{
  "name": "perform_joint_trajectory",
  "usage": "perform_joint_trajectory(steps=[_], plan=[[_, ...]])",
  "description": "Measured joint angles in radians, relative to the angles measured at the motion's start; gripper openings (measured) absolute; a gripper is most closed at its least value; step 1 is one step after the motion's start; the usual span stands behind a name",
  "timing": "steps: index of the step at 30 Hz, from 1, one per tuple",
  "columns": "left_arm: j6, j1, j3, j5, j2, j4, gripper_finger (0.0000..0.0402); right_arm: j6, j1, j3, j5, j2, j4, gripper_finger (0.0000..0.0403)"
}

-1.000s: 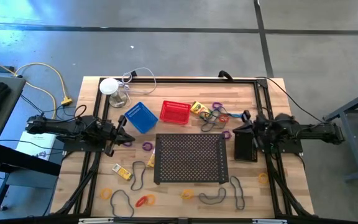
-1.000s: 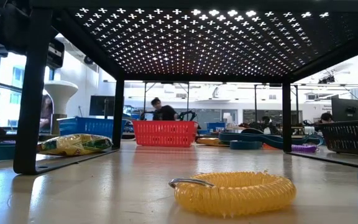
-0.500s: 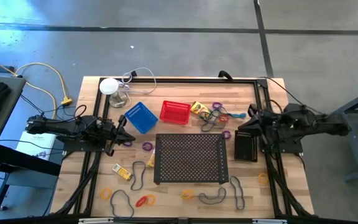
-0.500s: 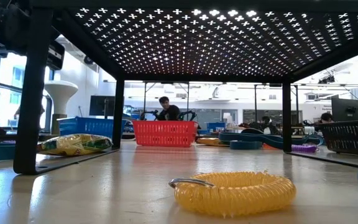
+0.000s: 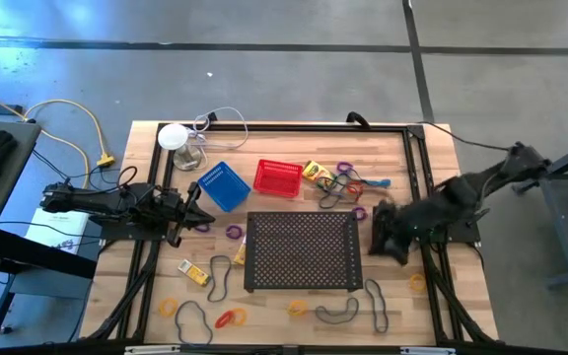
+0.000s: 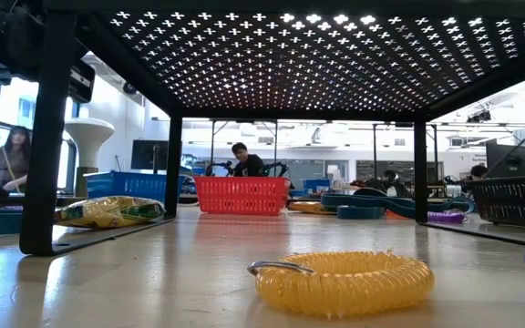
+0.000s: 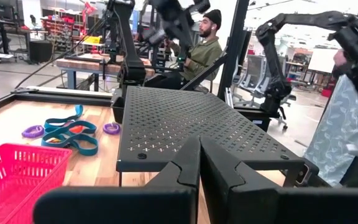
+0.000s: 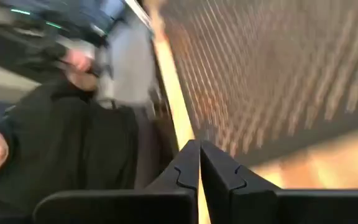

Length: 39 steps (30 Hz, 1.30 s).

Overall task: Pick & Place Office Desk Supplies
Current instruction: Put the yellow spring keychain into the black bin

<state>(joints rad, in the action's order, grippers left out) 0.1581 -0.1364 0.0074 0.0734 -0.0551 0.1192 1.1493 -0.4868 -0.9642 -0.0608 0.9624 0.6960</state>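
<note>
- Right gripper (image 5: 381,237), fingers pressed together and empty, hangs over the small black mesh basket (image 5: 394,231), right of the large black perforated tray (image 5: 299,251).
- Left gripper (image 5: 201,219), likewise closed, waits near the blue mesh basket (image 5: 223,186).
- We judge that the fingers should part before descending squarely onto the grey-teal band nearer the front edge.

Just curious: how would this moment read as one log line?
left fingers: shut, empty | right fingers: shut, empty | small black mesh basket: under right arm

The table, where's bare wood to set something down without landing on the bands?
Bare wood lies between the blue basket and the perforated tray, apart from one purple band, and along the far edge behind the red basket. The near edge is crowded with loops, as is the cluster by the crayon box.
</note>
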Motion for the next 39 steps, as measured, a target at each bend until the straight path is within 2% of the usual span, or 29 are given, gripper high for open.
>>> perform_joint_trajectory(steps=[6, 10, 16, 20, 23, 26, 30, 39], plan=[[0.0, 0.0, 0.0, 0.0, 0.0, 0.0, 0.0, 0.495, -0.175, 0.0, -0.013, 0.163, 0.179, 0.0003], [0.007, 0.0, 0.0, 0.0, 0.0, 0.0, 0.0, 0.702, -0.263, 0.0, -0.082, 0.277, 0.258, 0.0003], [0.057, 0.0, 0.0, 0.0, 0.0, 0.001, 0.0, 0.783, -0.366, 0.0, -0.081, 0.434, 0.273, 0.0003], [0.073, 0.0, 0.0, 0.0, 0.0, 0.001, 0.0, 0.805, -0.397, 0.0, -0.132, 0.525, 0.271, 0.0003], [0.087, 0.0, 0.0, 0.0, 0.0, 0.001, 0.0, 0.814, -0.408, 0.0, -0.131, 0.573, 0.274, 0.0004], [0.087, 0.0, 0.0, 0.0, 0.0, 0.001, 0.0, 0.814, -0.41, 0.0, -0.157, 0.607, 0.278, 0.0017], [0.095, 0.0, 0.0, 0.001, 0.0, 0.001, 0.0, 0.813, -0.41, -0.001, -0.237, 0.623, 0.348, 0.0061], [0.097, 0.0, 0.0, 0.0, 0.0, 0.001, 0.0, 0.786, -0.41, -0.001, -0.259, 0.631, 0.407, 0.0185]])
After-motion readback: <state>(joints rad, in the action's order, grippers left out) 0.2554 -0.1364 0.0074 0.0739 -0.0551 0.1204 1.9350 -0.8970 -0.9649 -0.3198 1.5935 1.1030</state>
